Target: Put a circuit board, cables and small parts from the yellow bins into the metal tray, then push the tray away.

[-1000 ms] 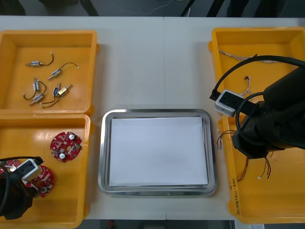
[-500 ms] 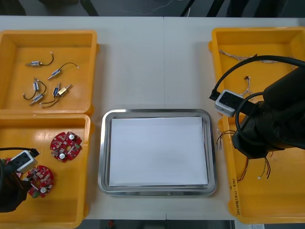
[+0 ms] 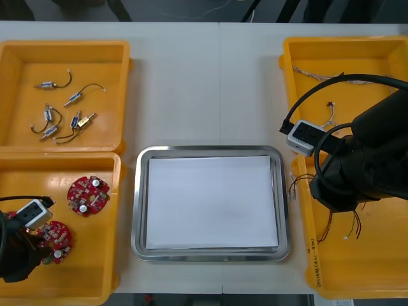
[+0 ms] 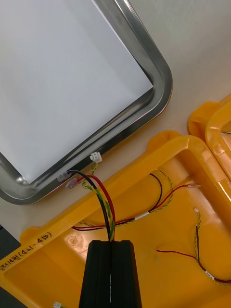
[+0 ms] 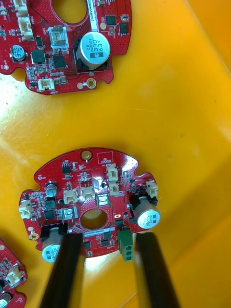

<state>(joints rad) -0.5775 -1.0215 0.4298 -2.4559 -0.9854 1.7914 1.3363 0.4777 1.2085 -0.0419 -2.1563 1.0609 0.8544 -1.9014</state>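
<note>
Left gripper (image 5: 107, 239) shifted slightly, open astride circuit board (image 5: 91, 185); right gripper (image 4: 111, 244) clamps cables (image 4: 109, 211) pointing at tray (image 4: 162, 77).

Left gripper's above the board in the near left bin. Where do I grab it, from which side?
Straight down: the circuit board lies flat in the near left bin, wider than the left gripper's open jaws. Probably pinch between centre hole and rim, clear of capacitors. Over the near right bin, the right gripper holds a cable.

Front camera steeply down over the whole counter (image 3: 191, 83), right wrist camera close on the metal tray (image 4: 162, 86) right side, left wrist camera closer on circuit boards (image 5: 72, 168) in the near left yellow bin (image 5: 183, 120)
</note>
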